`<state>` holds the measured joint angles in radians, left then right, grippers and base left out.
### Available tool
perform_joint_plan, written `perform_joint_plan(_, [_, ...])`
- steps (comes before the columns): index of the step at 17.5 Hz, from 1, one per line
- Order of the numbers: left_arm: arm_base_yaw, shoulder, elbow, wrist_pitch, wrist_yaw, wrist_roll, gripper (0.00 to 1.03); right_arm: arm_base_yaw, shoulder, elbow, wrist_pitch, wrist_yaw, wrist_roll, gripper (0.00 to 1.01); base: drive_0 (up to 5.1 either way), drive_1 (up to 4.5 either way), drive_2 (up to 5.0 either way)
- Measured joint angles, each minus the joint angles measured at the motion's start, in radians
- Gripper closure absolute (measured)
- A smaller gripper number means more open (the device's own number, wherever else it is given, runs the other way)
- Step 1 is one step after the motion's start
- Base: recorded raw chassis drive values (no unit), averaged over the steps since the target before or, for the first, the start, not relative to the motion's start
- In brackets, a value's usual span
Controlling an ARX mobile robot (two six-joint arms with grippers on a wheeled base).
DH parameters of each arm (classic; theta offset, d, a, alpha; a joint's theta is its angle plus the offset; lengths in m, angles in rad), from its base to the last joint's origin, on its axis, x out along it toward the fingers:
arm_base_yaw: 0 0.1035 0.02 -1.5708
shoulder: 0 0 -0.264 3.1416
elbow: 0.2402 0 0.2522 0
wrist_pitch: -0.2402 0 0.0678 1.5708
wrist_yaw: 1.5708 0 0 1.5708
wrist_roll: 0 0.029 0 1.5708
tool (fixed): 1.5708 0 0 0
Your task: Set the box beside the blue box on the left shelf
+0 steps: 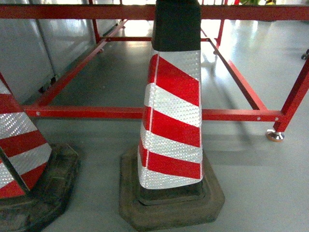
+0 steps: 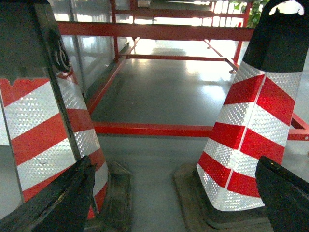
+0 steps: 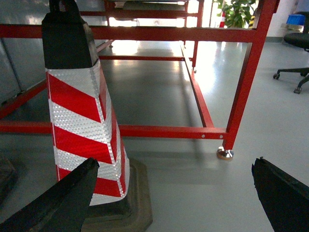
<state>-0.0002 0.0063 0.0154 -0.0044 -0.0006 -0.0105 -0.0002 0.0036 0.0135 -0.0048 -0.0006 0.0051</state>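
Both hands spread wide, empty — left hand [image 2: 176, 193], right hand [image 3: 176, 193]. A striped cone [image 1: 171, 121] stands at six o'clock of the red frame [image 1: 120, 112].

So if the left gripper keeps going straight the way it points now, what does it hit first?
Probably nothing at once: the open left gripper points at the floor gap between the two cones. Beyond that, the red frame's low bar looks first in line, though depth is unclear.
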Motion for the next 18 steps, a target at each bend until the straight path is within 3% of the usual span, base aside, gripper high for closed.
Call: perform_joint_plan(18, [0.0,0.0,0.0,0.0,0.0,0.006,0.05,0.0,0.0,0.0,0.0,0.0,-0.004,0.03,0.0,0.0,0.0])
